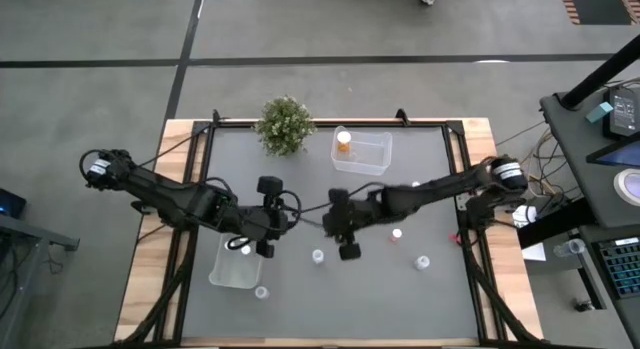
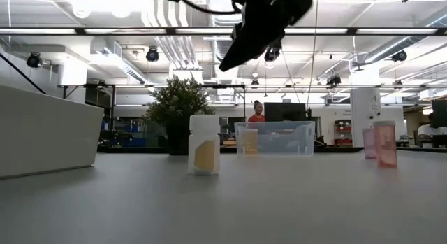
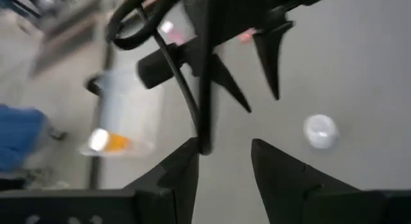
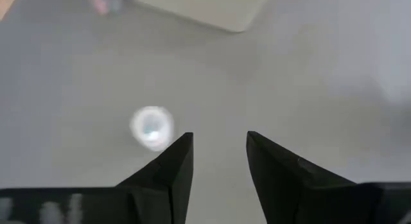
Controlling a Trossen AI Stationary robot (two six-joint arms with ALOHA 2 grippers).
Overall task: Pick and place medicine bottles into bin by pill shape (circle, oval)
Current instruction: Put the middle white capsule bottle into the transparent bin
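The right gripper (image 1: 349, 251) is held above the table just beside the white-capped bottle (image 1: 318, 256), fingers apart and empty — an approach step is judged. The left gripper (image 1: 266, 247), part-open and empty, is parked on that bottle's other side, near the clear bin (image 1: 236, 273). Next, centring over the bottle, descent and closing are called for — it sits off-centre in the right wrist view.

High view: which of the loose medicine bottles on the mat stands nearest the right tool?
The white-capped bottle just left of the right tool. The ones at and stand farther off, and the orange one sits inside the far clear bin.
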